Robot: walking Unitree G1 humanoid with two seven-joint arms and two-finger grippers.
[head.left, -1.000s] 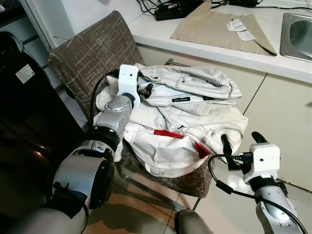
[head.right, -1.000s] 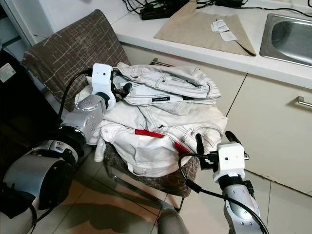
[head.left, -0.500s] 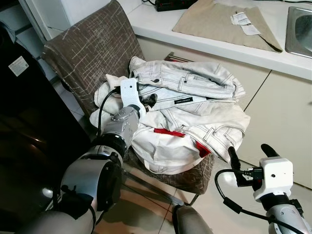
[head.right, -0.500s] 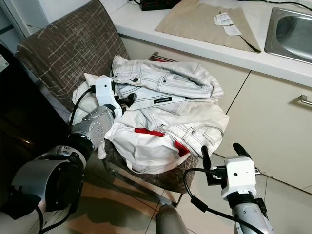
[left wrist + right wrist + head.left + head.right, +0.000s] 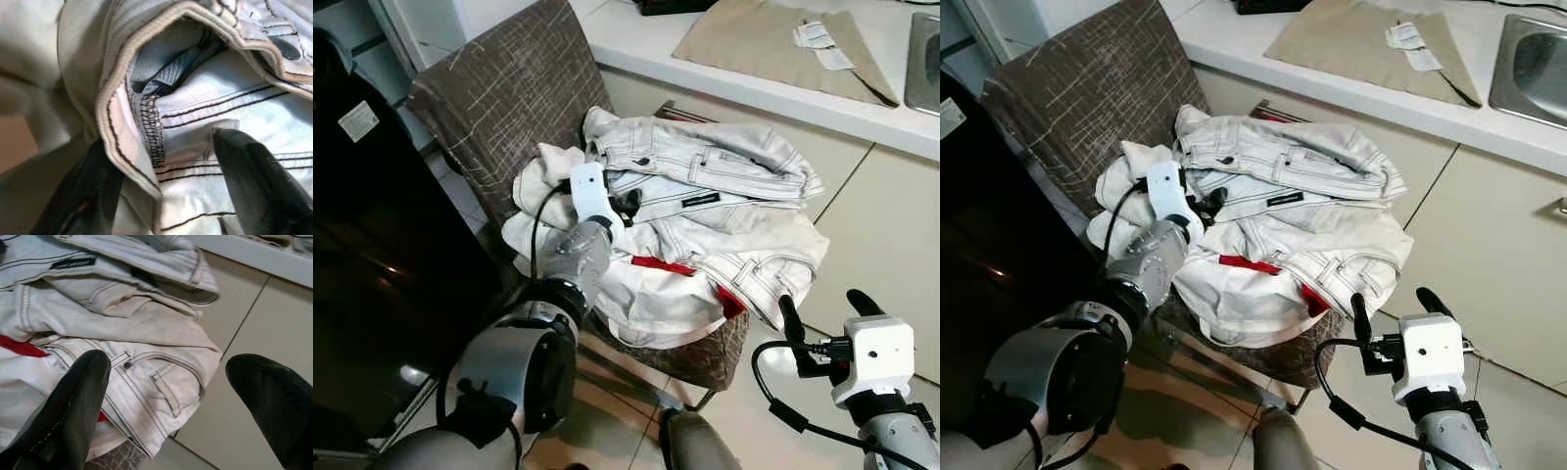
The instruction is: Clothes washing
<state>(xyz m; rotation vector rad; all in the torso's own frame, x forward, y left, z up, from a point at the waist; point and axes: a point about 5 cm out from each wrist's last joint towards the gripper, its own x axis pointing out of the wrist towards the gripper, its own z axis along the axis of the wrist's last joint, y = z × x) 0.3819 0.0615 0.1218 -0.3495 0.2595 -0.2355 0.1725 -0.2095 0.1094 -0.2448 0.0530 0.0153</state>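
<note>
White denim clothes (image 5: 705, 230), stitched in black with a red strip showing, lie heaped on the seat of a brown patterned chair (image 5: 504, 98); the pile hides most of the seat. The left claw (image 5: 161, 191) is pushed into the heap's left side, its two black fingers (image 5: 254, 181) spread apart with a folded seam of fabric between them; whether they press on it is hard to tell. The right claw (image 5: 822, 315) hangs open in the air just right of the chair, near the pile's hanging edge. Behind runs a pale worktop (image 5: 636, 39) carrying a beige cloth (image 5: 764, 44) with paper tags. A metal sink (image 5: 1533, 64) is cut off at the frame's edge.
</note>
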